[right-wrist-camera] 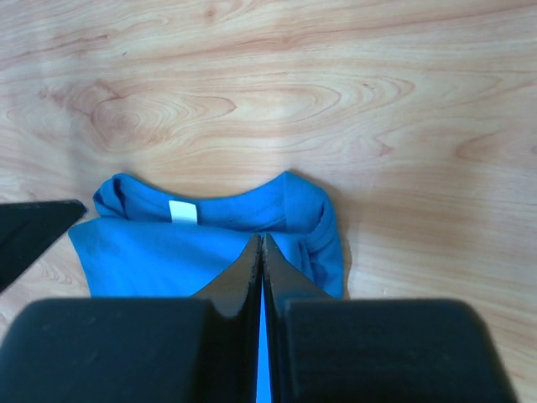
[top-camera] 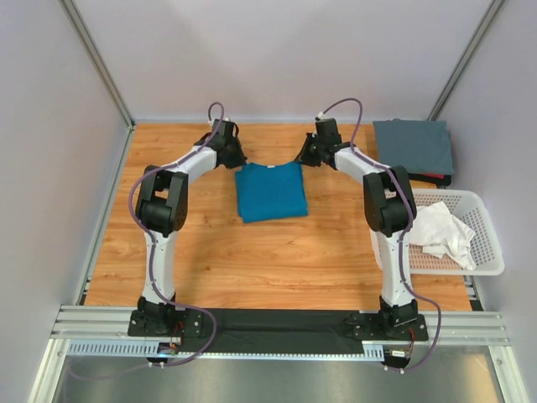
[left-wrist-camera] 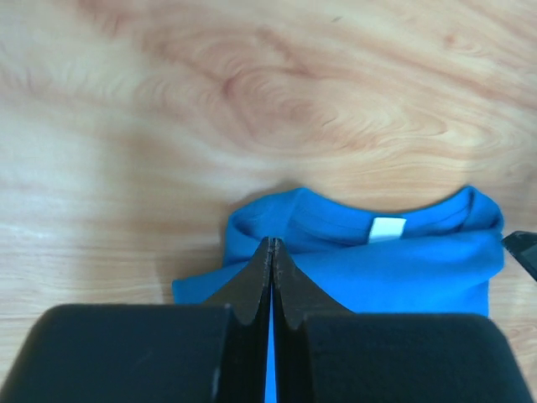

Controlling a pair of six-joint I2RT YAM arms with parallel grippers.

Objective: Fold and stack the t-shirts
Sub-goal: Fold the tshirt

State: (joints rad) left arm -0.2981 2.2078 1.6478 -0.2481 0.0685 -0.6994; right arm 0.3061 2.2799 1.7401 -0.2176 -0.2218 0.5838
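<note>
Left tool (left-wrist-camera: 271,246), right tool (right-wrist-camera: 259,243) pinch teal t-shirt (top-camera: 270,191); grey t-shirt (top-camera: 413,144), basket (top-camera: 493,239) rightward.

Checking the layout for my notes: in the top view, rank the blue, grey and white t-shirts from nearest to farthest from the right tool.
1. blue t-shirt, table centre, pinched by the right tool.
2. grey t-shirt, far right corner.
3. white t-shirt, in the basket at the right edge.

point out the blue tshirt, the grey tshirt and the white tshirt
blue t-shirt (top-camera: 270,193) top external view, centre of the folded body
grey t-shirt (top-camera: 413,144) top external view, centre of the folded top face
white t-shirt (top-camera: 438,232) top external view, middle of the crumpled heap
</note>
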